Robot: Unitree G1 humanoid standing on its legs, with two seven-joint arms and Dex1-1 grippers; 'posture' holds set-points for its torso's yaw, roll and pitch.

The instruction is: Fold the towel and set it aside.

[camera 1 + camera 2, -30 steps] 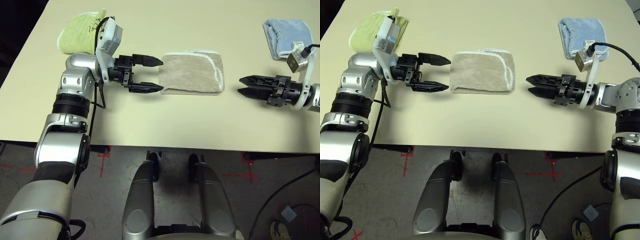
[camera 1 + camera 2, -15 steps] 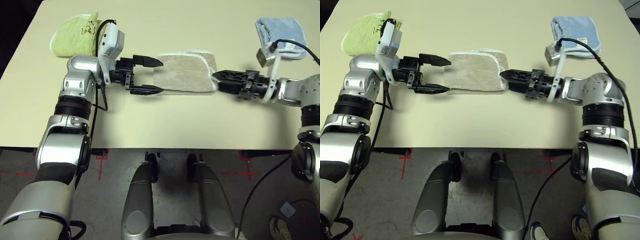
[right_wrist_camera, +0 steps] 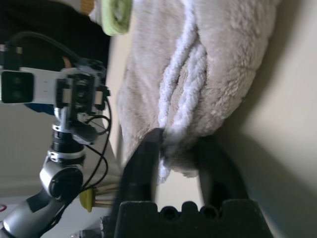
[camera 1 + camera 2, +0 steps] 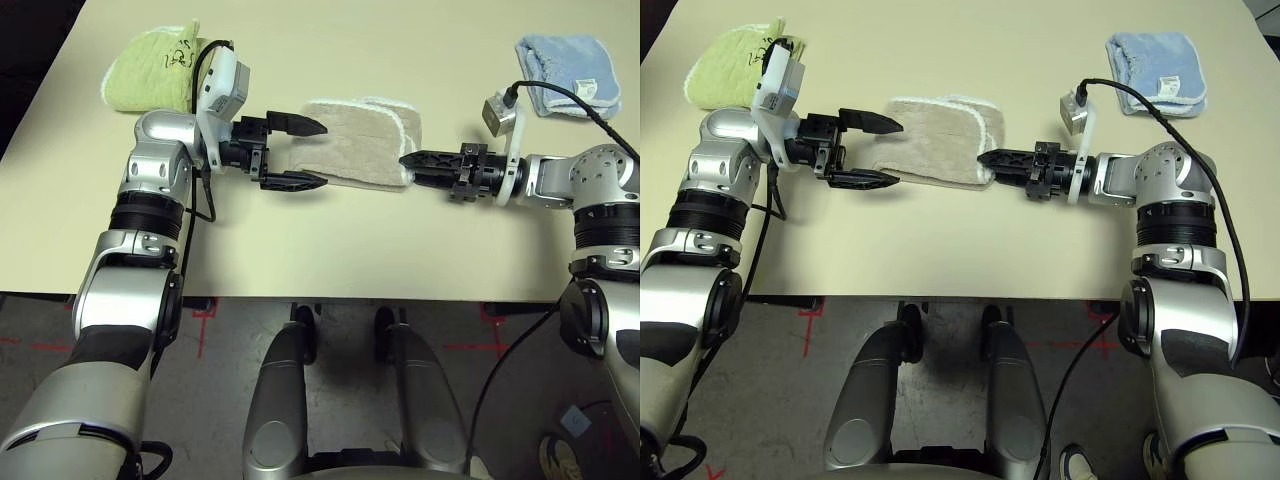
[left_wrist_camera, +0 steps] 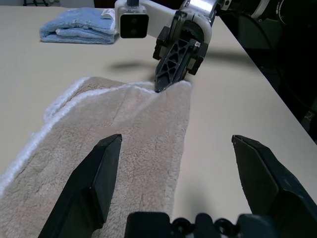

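Note:
The beige towel, folded and edged in white stitching, lies flat in the middle of the table. My left gripper is open, and its two fingers straddle the towel's left end just above the tabletop. From the right, my right gripper has come in level with the table and is closing on the towel's right edge. In the right wrist view the white-stitched folds sit between its closing fingers. The left wrist view shows the towel running toward the right gripper at its far edge.
A lime green folded towel lies at the back left, just behind my left wrist. A light blue folded towel sits at the back right. The table's front edge runs close below both arms.
My right gripper has travelled left to the towel's right edge and is closing on it. The towel has slid a little left between the left gripper's open fingers. The left arm stayed put.

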